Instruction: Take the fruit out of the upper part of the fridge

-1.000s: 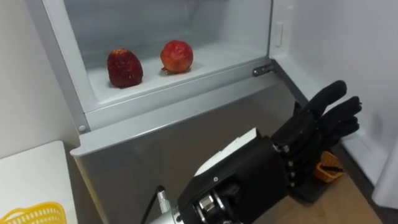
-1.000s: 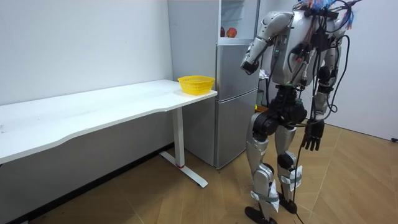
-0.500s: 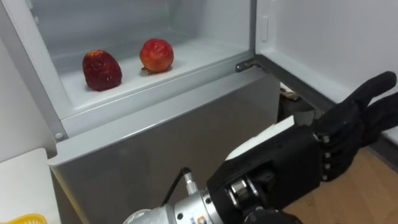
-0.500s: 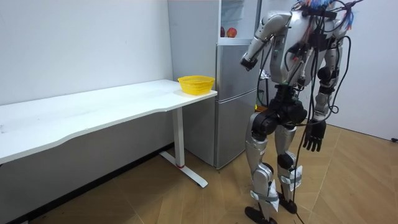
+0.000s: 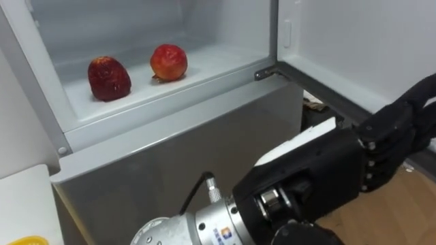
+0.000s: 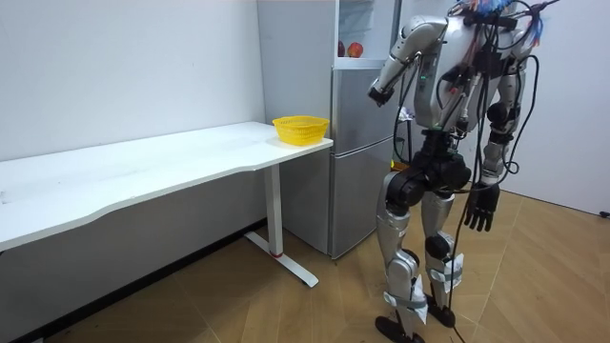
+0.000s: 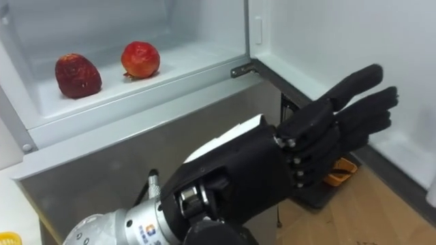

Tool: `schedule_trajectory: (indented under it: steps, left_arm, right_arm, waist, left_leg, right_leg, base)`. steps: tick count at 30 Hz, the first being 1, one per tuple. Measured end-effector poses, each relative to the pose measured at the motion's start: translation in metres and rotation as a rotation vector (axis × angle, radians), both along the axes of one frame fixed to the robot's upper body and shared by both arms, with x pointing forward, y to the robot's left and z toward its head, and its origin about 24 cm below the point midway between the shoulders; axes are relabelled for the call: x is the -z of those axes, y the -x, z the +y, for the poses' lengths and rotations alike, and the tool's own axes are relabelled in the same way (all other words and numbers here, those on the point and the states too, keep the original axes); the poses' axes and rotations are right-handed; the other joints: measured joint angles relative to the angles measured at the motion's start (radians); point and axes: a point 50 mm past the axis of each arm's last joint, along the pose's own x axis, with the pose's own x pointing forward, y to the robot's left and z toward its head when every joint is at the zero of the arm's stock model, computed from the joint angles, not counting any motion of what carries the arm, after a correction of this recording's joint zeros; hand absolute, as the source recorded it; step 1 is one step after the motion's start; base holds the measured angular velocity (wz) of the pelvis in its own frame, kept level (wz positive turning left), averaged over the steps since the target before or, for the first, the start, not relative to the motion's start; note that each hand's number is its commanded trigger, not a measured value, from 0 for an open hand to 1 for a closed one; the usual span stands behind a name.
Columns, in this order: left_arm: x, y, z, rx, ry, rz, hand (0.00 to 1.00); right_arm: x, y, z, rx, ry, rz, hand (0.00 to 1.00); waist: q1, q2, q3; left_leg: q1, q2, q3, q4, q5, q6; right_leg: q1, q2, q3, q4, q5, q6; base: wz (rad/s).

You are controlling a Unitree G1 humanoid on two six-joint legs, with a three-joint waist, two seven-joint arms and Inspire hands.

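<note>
The left hand (image 7: 317, 143) is held open and empty beside the upper fridge (image 5: 218, 27), where a dark fruit (image 5: 109, 77) and a red fruit (image 5: 168, 62) are shelved; the right hand (image 6: 479, 207) is hung slack.

1. Fridge (image 6: 360, 152): one, silver-grey, with its upper compartment standing open.
2. Fruits: two, both red and both in the upper compartment, namely a dark fruit (image 5: 109, 77) and a bright fruit (image 5: 168, 62).
3. Table (image 6: 143, 173): one, white.
4. Basket (image 6: 300, 128): one, yellow.
5. Hands: two, the left hand (image 7: 340, 129) and the right hand (image 6: 479, 206).
6. Orange thing (image 7: 338, 174) on the floor: one, too small to tell what it is.
</note>
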Motion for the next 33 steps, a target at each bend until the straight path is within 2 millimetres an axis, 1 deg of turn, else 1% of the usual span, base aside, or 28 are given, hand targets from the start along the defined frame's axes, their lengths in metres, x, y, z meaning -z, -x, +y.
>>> schedule_trajectory:
  steps: [2,3,4,6,8,9,11,12,14,15,16,17,18,19,20,22,23,24,25,26,27,29,30,32,33]
  left_arm:
    - [0.001,-0.001,0.005,-0.052,-0.016,-0.020,0.00]
    - [0.000,-0.002,0.008,-0.066,-0.012,-0.027,0.00]
    - [-0.003,-0.004,0.013,-0.100,-0.011,-0.047,0.00]
    - [-0.005,-0.008,0.021,-0.170,-0.024,-0.074,0.00]
    - [-0.002,-0.011,0.034,-0.243,-0.012,-0.059,0.00]
    - [-0.001,-0.012,0.038,-0.263,-0.009,-0.053,0.00]
    - [0.003,-0.009,0.055,-0.340,0.002,-0.033,0.00]
    - [0.005,-0.008,0.060,-0.360,0.005,-0.029,0.00]
    - [0.008,-0.008,0.076,-0.442,0.022,-0.012,0.00]
    - [0.008,-0.008,0.080,-0.469,0.021,-0.012,0.00]
    - [0.009,-0.010,0.085,-0.518,0.016,-0.014,0.00]
    - [0.009,-0.011,0.090,-0.562,0.012,-0.023,0.00]
    - [0.009,-0.011,0.093,-0.588,0.009,-0.030,0.00]
    - [0.008,-0.011,0.098,-0.644,0.013,-0.043,0.00]
    - [0.007,-0.010,0.103,-0.695,0.027,-0.049,0.00]
    - [0.008,-0.008,0.111,-0.752,0.056,-0.041,0.00]
    - [0.011,-0.006,0.118,-0.791,0.065,-0.029,0.00]
    - [0.013,-0.005,0.122,-0.816,0.068,-0.019,0.00]
    - [0.018,-0.004,0.133,-0.878,0.072,0.005,0.00]
    - [0.022,-0.002,0.144,-0.941,0.080,0.026,0.00]
    - [0.023,-0.001,0.149,-0.975,0.087,0.033,0.00]
    - [0.022,0.006,0.173,-1.119,0.128,0.034,0.00]
    - [0.022,0.008,0.179,-1.158,0.140,0.033,0.00]
    - [0.028,0.019,0.204,-1.321,0.185,0.054,0.00]
    - [0.029,0.022,0.210,-1.358,0.196,0.062,0.00]
  right_arm:
    - [0.000,0.002,0.000,0.000,-0.001,0.003,0.00]
    - [0.000,0.002,0.000,0.000,-0.002,0.003,0.00]
    - [0.000,0.003,0.001,-0.001,-0.005,0.005,0.00]
    - [0.000,0.005,0.000,-0.005,-0.002,0.012,0.00]
    - [0.000,0.005,0.000,-0.005,0.003,0.007,0.00]
    - [0.000,0.005,0.000,-0.006,0.006,0.005,0.00]
    - [0.001,0.007,0.001,-0.012,0.016,0.007,0.00]
    - [0.001,0.008,0.001,-0.016,0.016,0.011,0.00]
    - [0.002,0.014,0.005,-0.042,0.009,0.037,0.00]
    - [0.003,0.016,0.006,-0.050,0.009,0.044,0.00]
    - [0.003,0.016,0.008,-0.063,0.009,0.047,0.00]
    - [0.004,0.014,0.010,-0.075,0.011,0.040,0.00]
    - [0.004,0.013,0.010,-0.077,0.012,0.035,0.00]
    - [0.004,0.010,0.010,-0.078,0.018,0.024,0.00]
    - [0.004,0.009,0.010,-0.081,0.025,0.014,0.00]
    - [0.004,0.005,0.009,-0.088,0.036,0.001,0.00]
    - [0.003,0.004,0.009,-0.098,0.039,-0.004,0.00]
    - [0.004,0.004,0.009,-0.101,0.041,-0.005,0.00]
    - [0.004,0.003,0.009,-0.100,0.043,-0.011,0.00]
    - [0.004,0.004,0.009,-0.092,0.041,-0.014,0.00]
    - [0.004,0.006,0.009,-0.088,0.040,-0.013,0.00]
    - [0.004,0.012,0.009,-0.061,0.038,-0.008,0.00]
    - [0.004,0.014,0.009,-0.056,0.038,-0.005,0.00]
    - [0.004,0.024,0.009,-0.042,0.036,0.015,0.00]
    - [0.004,0.026,0.010,-0.041,0.034,0.021,0.00]
  waist:
    - [0.026,0.000,-0.0004]
    - [0.031,0.001,-0.0005]
    - [0.044,0.000,-0.0005]
    - [0.058,-0.003,0.0012]
    - [0.083,-0.004,0.0010]
    - [0.094,-0.004,0.0011]
    - [0.126,-0.007,0.0004]
    - [0.130,-0.009,-0.0001]
    - [0.156,-0.023,-0.0019]
    - [0.161,-0.027,-0.0039]
    - [0.179,-0.032,-0.0072]
    - [0.194,-0.038,-0.0077]
    - [0.204,-0.038,-0.0094]
    - [0.221,-0.040,-0.0094]
    - [0.233,-0.039,-0.0095]
    - [0.245,-0.039,-0.0099]
    - [0.263,-0.042,-0.0090]
    - [0.267,-0.038,-0.0117]
    - [0.272,-0.036,-0.0113]
    - [0.281,-0.037,-0.0104]
    - [0.289,-0.037,-0.0110]
    - [0.301,-0.034,-0.0104]
    - [0.306,-0.034,-0.0099]
    - [0.322,-0.031,-0.0099]
    - [0.324,-0.032,-0.0096]
  left_leg:
    - [0.001,0.000,-0.001,0.000,0.000,-0.001]
    - [0.001,0.000,-0.004,0.000,0.001,-0.001]
    - [0.002,0.000,-0.009,0.000,0.001,-0.001]
    - [0.010,-0.002,-0.025,0.000,0.001,-0.001]
    - [0.013,-0.002,-0.030,0.000,0.001,-0.002]
    - [0.012,-0.003,-0.033,0.000,0.002,-0.002]
    - [0.012,-0.003,-0.040,0.000,0.003,-0.004]
    - [0.013,-0.003,-0.046,0.000,0.003,-0.004]
    - [0.015,-0.005,-0.076,0.004,0.004,-0.005]
    - [0.013,-0.005,-0.083,0.006,0.004,-0.005]
    - [0.014,-0.006,-0.092,0.008,0.004,-0.006]
    - [0.013,-0.007,-0.109,0.010,0.005,-0.006]
    - [0.013,-0.007,-0.112,0.010,0.005,-0.007]
    - [0.013,-0.007,-0.113,0.011,0.005,-0.007]
    - [0.014,-0.007,-0.120,0.013,0.005,-0.007]
    - [0.016,-0.009,-0.132,0.015,0.005,-0.007]
    - [0.017,-0.009,-0.137,0.015,0.006,-0.008]
    - [0.020,-0.008,-0.137,0.015,0.006,-0.008]
    - [0.028,-0.008,-0.140,0.014,0.006,-0.008]
    - [0.035,-0.008,-0.144,0.014,0.006,-0.008]
    - [0.036,-0.009,-0.147,0.014,0.006,-0.008]
    - [0.031,-0.015,-0.169,0.015,0.007,-0.009]
    - [0.031,-0.016,-0.171,0.015,0.007,-0.009]
    - [0.036,-0.019,-0.180,0.015,0.007,-0.009]
    - [0.035,-0.021,-0.184,0.015,0.007,-0.009]
  right_leg:
    - [-0.007,0.000,0.000,0.000,0.000,0.000]
    - [-0.006,0.000,-0.001,0.000,0.000,0.000]
    - [0.000,0.000,-0.005,0.000,0.000,0.000]
    - [0.012,-0.003,-0.021,-0.001,0.000,0.000]
    - [0.017,-0.004,-0.031,-0.002,-0.003,-0.001]
    - [0.017,-0.004,-0.033,-0.001,-0.003,-0.001]
    - [0.027,-0.004,-0.038,-0.002,-0.004,-0.002]
    - [0.030,-0.005,-0.042,-0.002,-0.005,-0.003]
    - [0.043,-0.009,-0.080,-0.008,-0.007,-0.003]
    - [0.048,-0.010,-0.087,-0.012,-0.007,-0.003]
    - [0.057,-0.011,-0.099,-0.017,-0.007,-0.003]
    - [0.063,-0.012,-0.114,-0.017,-0.007,-0.003]
    - [0.064,-0.012,-0.118,-0.017,-0.007,-0.003]
    - [0.065,-0.012,-0.124,-0.017,-0.007,-0.003]
    - [0.069,-0.014,-0.138,-0.018,-0.007,-0.003]
    - [0.077,-0.015,-0.152,-0.018,-0.007,-0.003]
    - [0.083,-0.017,-0.171,-0.018,-0.007,-0.003]
    - [0.087,-0.017,-0.182,-0.018,-0.007,-0.003]
    - [0.098,-0.019,-0.205,-0.018,-0.007,-0.004]
    - [0.101,-0.020,-0.218,-0.019,-0.010,-0.004]
    - [0.103,-0.021,-0.221,-0.019,-0.012,-0.004]
    - [0.106,-0.024,-0.226,-0.021,-0.018,-0.006]
    - [0.108,-0.024,-0.228,-0.021,-0.019,-0.006]
    - [0.117,-0.027,-0.242,-0.021,-0.024,-0.006]
    - [0.118,-0.028,-0.246,-0.020,-0.025,-0.006]
  base:
    - [0.00]
    - [0.04]
    - [0.13]
    - [0.18]
    - [0.11]
    - [0.03]
    - [0.08]
    - [0.26]
    - [0.37]
    - [0.34]
    - [0.33]
    - [0.31]
    - [0.19]
    - [0.11]
    - [0.11]
    - [0.18]
    - [0.11]
    - [0.06]
    - [0.06]
    - [0.10]
    - [0.13]
    - [0.19]
    - [0.16]
    - [0.12]
    - [0.14]
